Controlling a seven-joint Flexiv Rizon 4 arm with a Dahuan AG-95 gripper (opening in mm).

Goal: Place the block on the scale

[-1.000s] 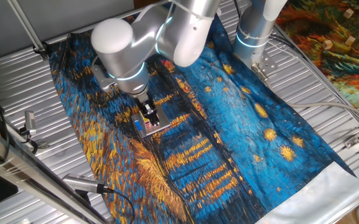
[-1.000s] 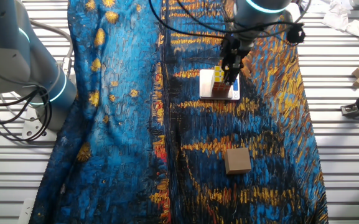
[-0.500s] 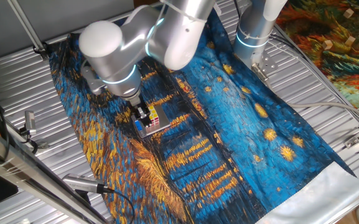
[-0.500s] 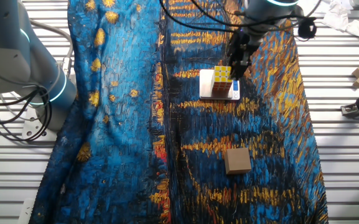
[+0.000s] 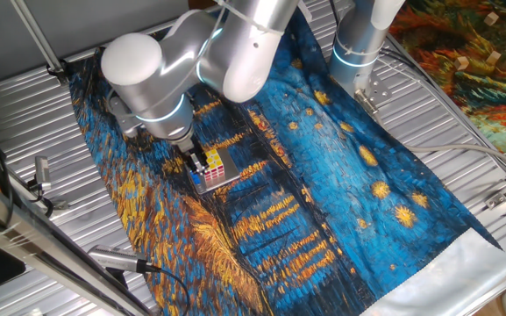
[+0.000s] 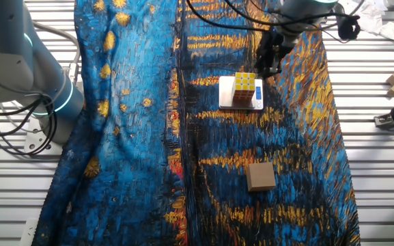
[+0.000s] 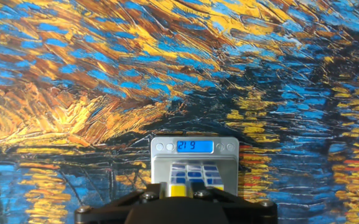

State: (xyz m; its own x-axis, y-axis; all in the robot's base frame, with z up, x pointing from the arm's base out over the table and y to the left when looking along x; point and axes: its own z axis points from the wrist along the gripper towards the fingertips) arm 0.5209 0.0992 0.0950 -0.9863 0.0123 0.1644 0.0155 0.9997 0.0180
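The puzzle cube (image 6: 245, 89) sits on the top plate of the small digital scale (image 6: 225, 96), which lies on a painted blue-and-gold cloth (image 6: 135, 137) spread over the ribbed metal counter (image 6: 381, 178). In the other fixed view the cube shows a yellow top face, and it stands upright and square on the plate. In the hand view the cube (image 7: 193, 177) rests just in front of the scale's blue display strip (image 7: 195, 146), which shows lit digits. The gripper (image 6: 270, 63) hangs just beside the cube, on its far side in the other fixed view, and does not touch it; whether its fingers are spread or pressed together I cannot tell. A plain tan wooden block (image 6: 260, 175) lies on the cloth, well apart from the scale.
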